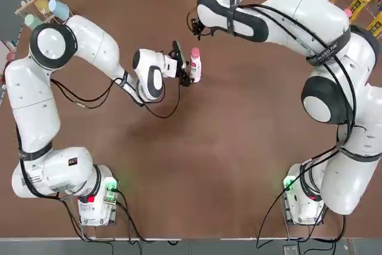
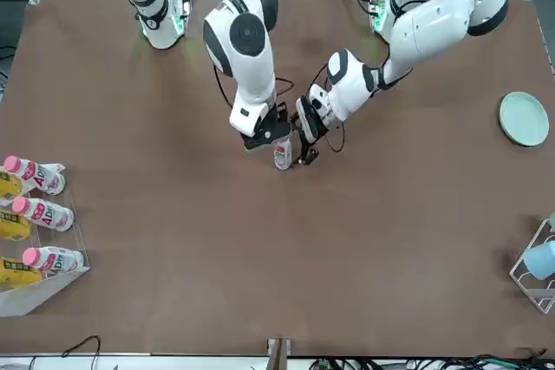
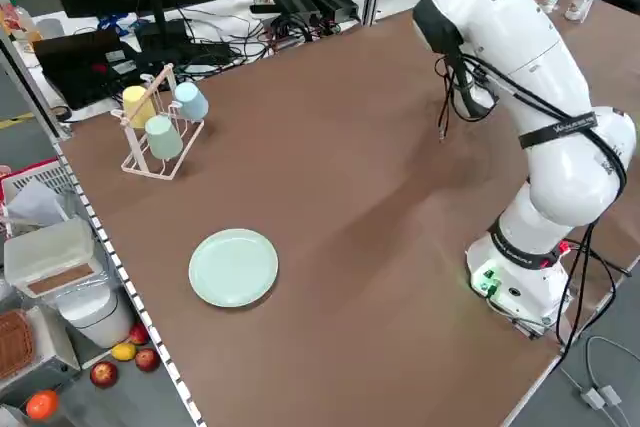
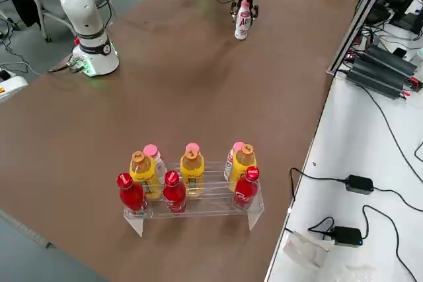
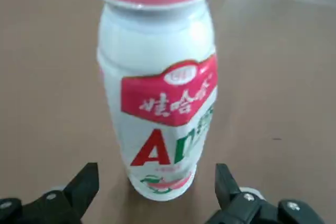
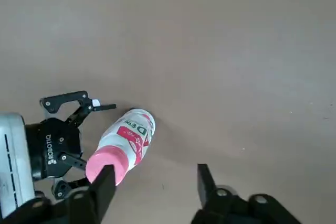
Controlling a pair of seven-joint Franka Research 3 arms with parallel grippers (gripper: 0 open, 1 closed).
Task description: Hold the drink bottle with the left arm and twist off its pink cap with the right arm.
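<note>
drink bottle (image 5: 158, 87) showing smooth glossy plastic, pink cap (image 6: 107, 163) looking like smooth plastic, tabletop (image 2: 286, 240) spreading matt and smooth, robot arms' shells (image 1: 89, 40) gleaming smoothly, plate (image 3: 233, 267) showing a smooth surface

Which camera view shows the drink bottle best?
The left wrist view: the label of the drink bottle is large. Right wrist, top and right side views show it smaller; the front view, partly hidden; the left side view, not.

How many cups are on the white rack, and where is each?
3 on the white rack: yellow cup farthest from the robot, green cup nearest it, blue cup to their right. None seems hidden.
</note>
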